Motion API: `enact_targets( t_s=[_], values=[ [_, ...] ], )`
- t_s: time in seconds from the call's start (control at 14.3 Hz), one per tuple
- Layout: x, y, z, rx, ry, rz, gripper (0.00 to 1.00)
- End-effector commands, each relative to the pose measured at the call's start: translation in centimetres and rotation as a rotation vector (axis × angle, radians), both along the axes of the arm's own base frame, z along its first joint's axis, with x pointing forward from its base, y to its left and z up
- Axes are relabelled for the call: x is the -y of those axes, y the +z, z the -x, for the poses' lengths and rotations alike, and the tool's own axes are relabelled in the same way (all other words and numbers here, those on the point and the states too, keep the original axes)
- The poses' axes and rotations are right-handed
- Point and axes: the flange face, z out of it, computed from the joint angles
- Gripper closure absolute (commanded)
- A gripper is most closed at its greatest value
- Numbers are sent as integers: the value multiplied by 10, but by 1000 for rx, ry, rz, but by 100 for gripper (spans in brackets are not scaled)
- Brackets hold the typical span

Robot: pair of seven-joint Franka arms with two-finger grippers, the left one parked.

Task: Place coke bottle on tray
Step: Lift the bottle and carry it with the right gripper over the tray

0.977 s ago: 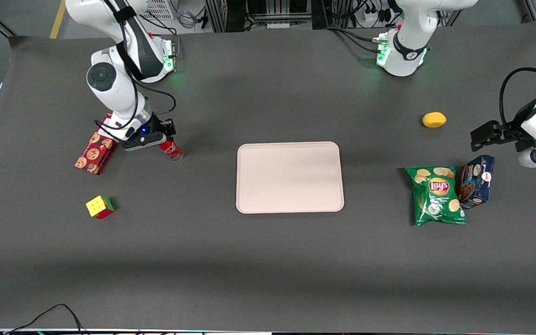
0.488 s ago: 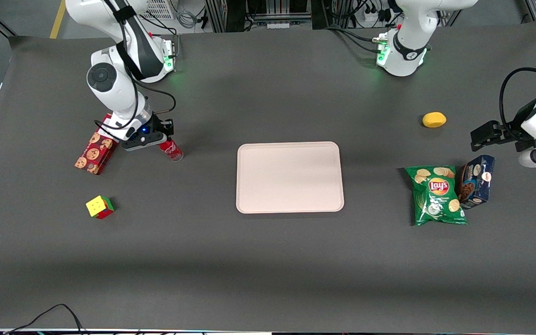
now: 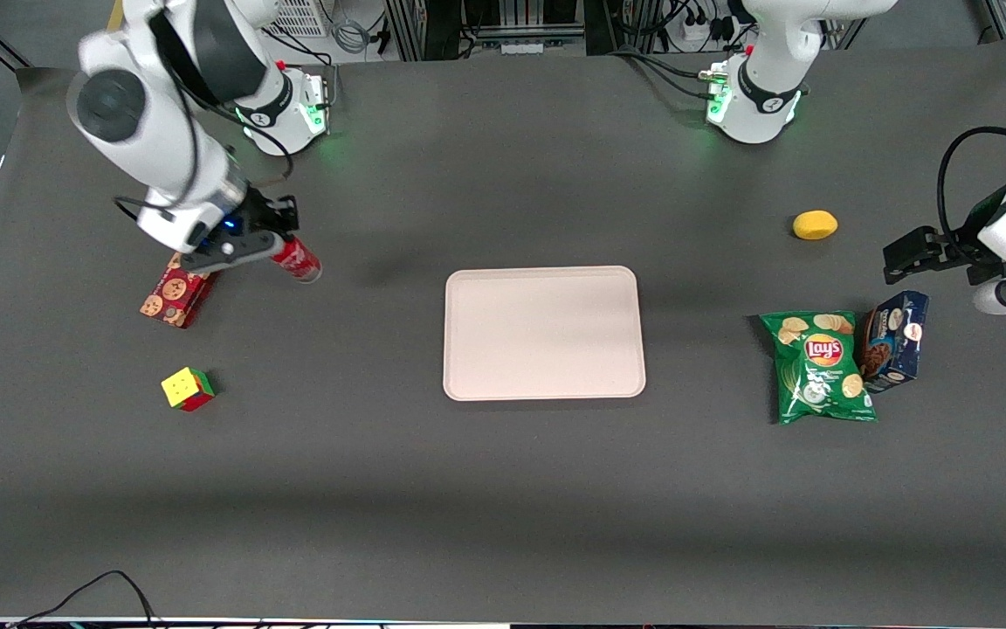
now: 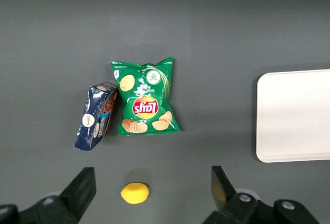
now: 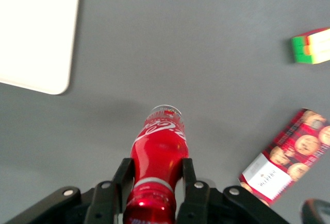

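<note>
Lifting since half a second ago, my gripper (image 3: pixel 274 247) has raised the slim red coke bottle (image 3: pixel 297 260) off the table beside the red cookie box (image 3: pixel 175 294); fingers (image 5: pixel 187 175) clamped around it, well apart from the pale pinkish-beige rectangular tray (image 3: pixel 544 333).

The working arm is glossy white with rounded links and a dark grey disc capping its big joint; black cable loops along it — one strand sags free near the wrist. A green light glows at its white base, a small blue one at the wrist. The gripper (image 3: pixel 280 247) is black, with slim dark fingers (image 5: pixel 186 175) and small silver screws.
</note>
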Motion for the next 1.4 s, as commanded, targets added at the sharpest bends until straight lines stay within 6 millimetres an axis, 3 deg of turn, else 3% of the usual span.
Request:
enact_targets(
  t_s=[0.0,0.07,0.14,0.42,0.84,1.05,1.19,1.33],
  values=[
    [4,114,-9,32,12,-23,100],
    [4,138,-8,47,11,-30,100],
    [4,147,-9,55,10,-36,100],
    [-19,155,-17,62,-39,-91,100],
    [-156,156,8,76,-193,-101,100],
    [-204,123,6,78,-199,-112,100],
    [-237,79,-3,64,-168,-117,100],
    [-249,27,-20,67,-154,-81,100]
  ],
)
